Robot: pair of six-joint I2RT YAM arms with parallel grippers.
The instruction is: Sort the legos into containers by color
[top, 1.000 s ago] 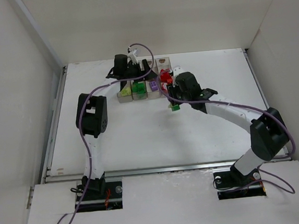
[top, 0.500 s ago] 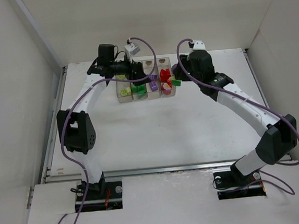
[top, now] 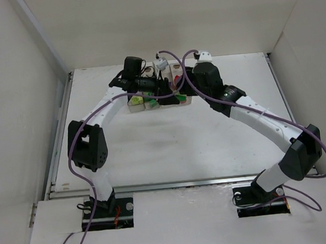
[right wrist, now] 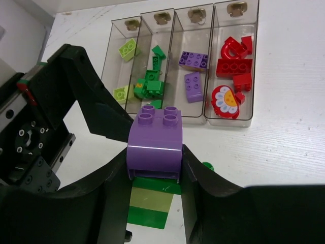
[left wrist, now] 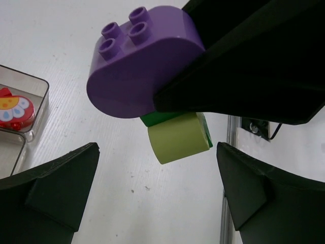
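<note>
My right gripper [right wrist: 154, 152] is shut on a purple lego [right wrist: 155, 140] that tops a stack with dark green [right wrist: 155, 184] and yellow-green [right wrist: 150, 199] layers. It holds the stack above the table just in front of the four clear containers [right wrist: 175, 61]. These hold yellow-green, dark green, purple [right wrist: 193, 60] and red legos [right wrist: 234, 66], one colour each. In the left wrist view the same purple lego [left wrist: 134, 63] and its yellow-green layer [left wrist: 177, 138] hang ahead of my open left gripper [left wrist: 156, 166], whose fingers touch nothing. From above, both grippers [top: 169, 94] meet at the containers [top: 136, 105].
No lego lies on the white table right of the held stack. The left gripper's black finger [right wrist: 86, 96] stands close beside the stack. White walls [top: 24, 100] enclose the table on three sides.
The left gripper opened wide and swung right from the containers' left end toward the right gripper. The right gripper carried the stack from in front of the containers up and left.
</note>
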